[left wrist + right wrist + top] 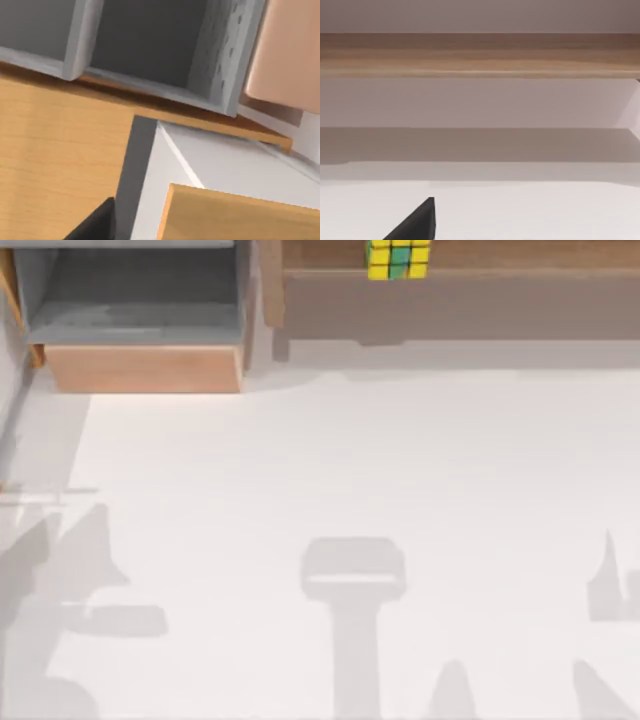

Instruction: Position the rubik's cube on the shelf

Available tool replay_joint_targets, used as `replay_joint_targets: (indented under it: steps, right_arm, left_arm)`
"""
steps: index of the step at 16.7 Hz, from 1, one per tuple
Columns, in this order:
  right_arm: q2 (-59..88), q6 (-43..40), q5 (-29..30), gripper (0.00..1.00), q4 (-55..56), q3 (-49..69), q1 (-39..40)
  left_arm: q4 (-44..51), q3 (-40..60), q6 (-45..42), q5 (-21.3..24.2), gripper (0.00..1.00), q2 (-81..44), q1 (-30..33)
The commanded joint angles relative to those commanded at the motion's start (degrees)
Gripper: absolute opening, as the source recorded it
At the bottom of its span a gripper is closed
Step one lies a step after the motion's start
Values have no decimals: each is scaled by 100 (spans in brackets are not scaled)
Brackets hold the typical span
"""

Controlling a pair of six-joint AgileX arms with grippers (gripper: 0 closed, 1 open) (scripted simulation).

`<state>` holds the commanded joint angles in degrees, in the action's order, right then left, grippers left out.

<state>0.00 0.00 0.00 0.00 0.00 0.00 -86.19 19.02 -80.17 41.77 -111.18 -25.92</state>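
Since the rubik's cube (398, 258) already sits on the shelf (470, 305) at the far edge, right of the grey box (140, 330), no reach seems needed. Neither gripper's state can be told; probably only the right arm is parked nearside, with the left off to the left side by the grey box.

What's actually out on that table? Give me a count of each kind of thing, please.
Rubik's cube: 1, sitting on the shelf's top board
Long wooden shelf: 1, along the far edge
Grey-interior box with light wood front: 1, at the far left
Total: 3
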Motion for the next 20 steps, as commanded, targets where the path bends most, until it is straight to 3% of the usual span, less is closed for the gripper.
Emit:
replay_joint_targets:
  steps: [3,6,13,20]
  right_arm:
    - [0,0,0,100,0,0,0]
    - [0,0,0,100,0,0,0]
    - [0,0,0,100,0,0,0]
    - [0,0,0,100,0,0,0]
  left_arm:
    - [-153,233,-683,181,100,-148,-974]
    - [-204,557,-1057,190,100,-276,-1475]
    - [-190,615,-1092,165,100,-283,-1497]
    - [54,1053,-1091,-157,100,-469,-1183]
